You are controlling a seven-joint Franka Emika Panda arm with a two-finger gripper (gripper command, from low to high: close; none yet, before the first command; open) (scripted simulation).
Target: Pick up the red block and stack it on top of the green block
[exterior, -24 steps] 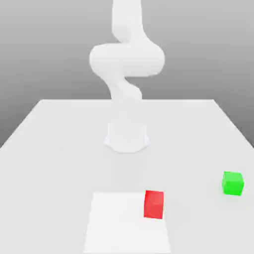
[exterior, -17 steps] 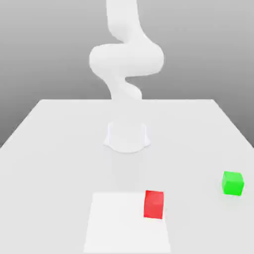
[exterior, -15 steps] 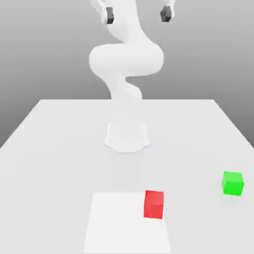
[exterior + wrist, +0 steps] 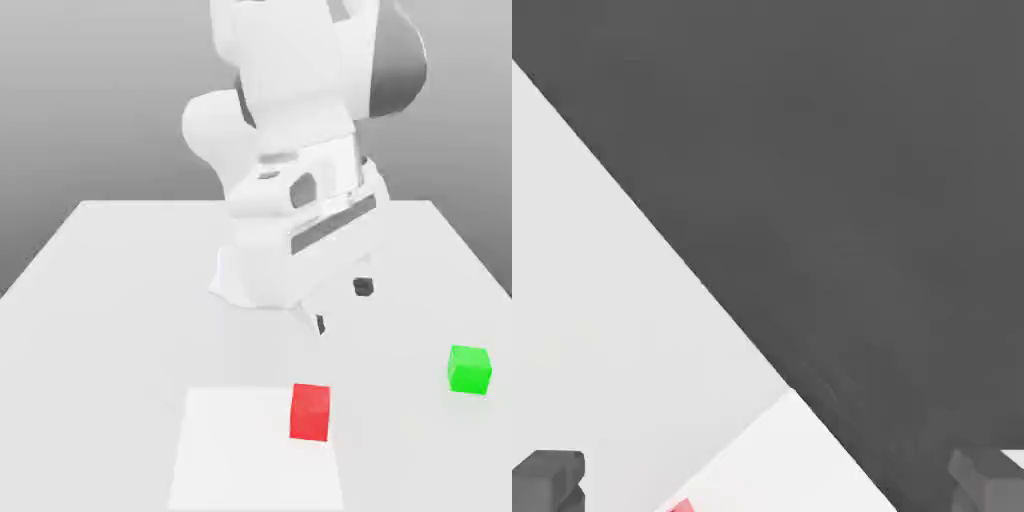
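Exterior view: the end effector hangs wide open, holding and touching nothing

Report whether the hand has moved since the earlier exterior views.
Yes: the hand has come down, now in front of the arm's base.

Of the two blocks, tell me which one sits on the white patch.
The red block, at the patch's edge toward the exterior view's right; the green block rests on the table beyond it.

Red block on white patch
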